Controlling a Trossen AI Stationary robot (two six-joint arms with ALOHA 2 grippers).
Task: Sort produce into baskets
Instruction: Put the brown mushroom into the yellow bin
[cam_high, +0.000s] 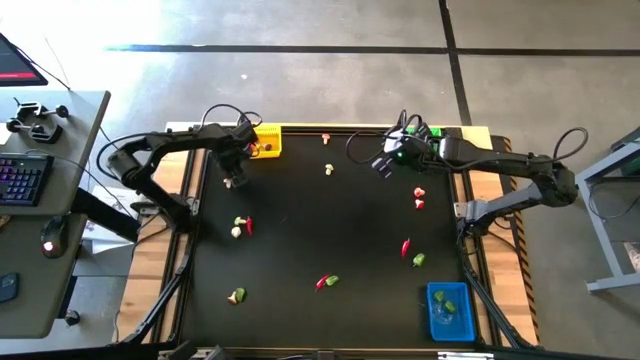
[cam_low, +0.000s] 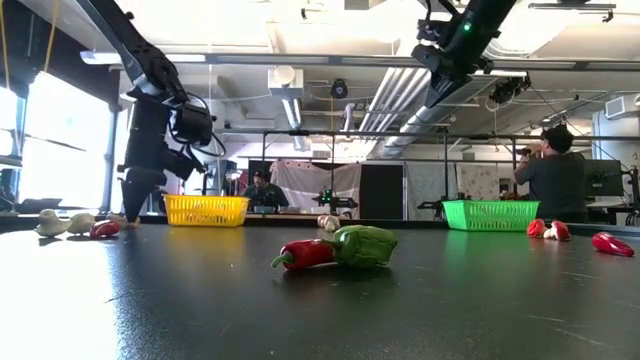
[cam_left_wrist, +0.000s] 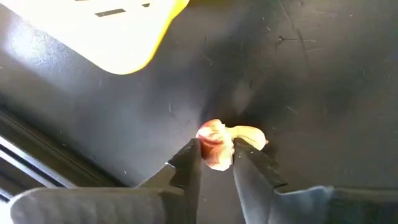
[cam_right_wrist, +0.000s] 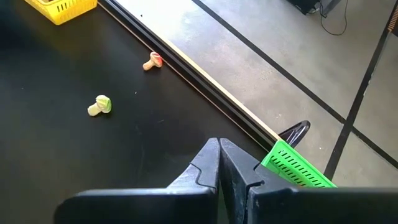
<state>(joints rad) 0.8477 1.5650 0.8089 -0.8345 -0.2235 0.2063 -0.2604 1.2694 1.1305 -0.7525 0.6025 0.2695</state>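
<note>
My left gripper (cam_high: 231, 181) points down at the black table just in front of the yellow basket (cam_high: 266, 140), its fingers closed around a small red-and-cream mushroom-like piece of produce (cam_left_wrist: 216, 148). My right gripper (cam_right_wrist: 219, 149) hangs shut and empty above the table's far right part, beside the green basket (cam_right_wrist: 297, 163). The blue basket (cam_high: 450, 310) stands at the near right corner with green pieces inside. Other produce lies loose on the table: a red and a green piece (cam_low: 340, 248) in the near middle, and a cream-and-red cluster (cam_high: 240, 226) at the left. My left gripper pinches the piece's reddish cap (cam_left_wrist: 211, 144) between its two fingers, which come from above and point down. The cream stem (cam_left_wrist: 252, 134) sticks out sideways past one fingertip. The piece lies on the table top.
More pieces lie near the far edge (cam_high: 326, 138), at the middle far part (cam_high: 329, 170) and along the right side (cam_high: 419, 196), (cam_high: 406, 246). One lies near the front left (cam_high: 237, 295). People stand in the room behind the table (cam_low: 555, 170).
</note>
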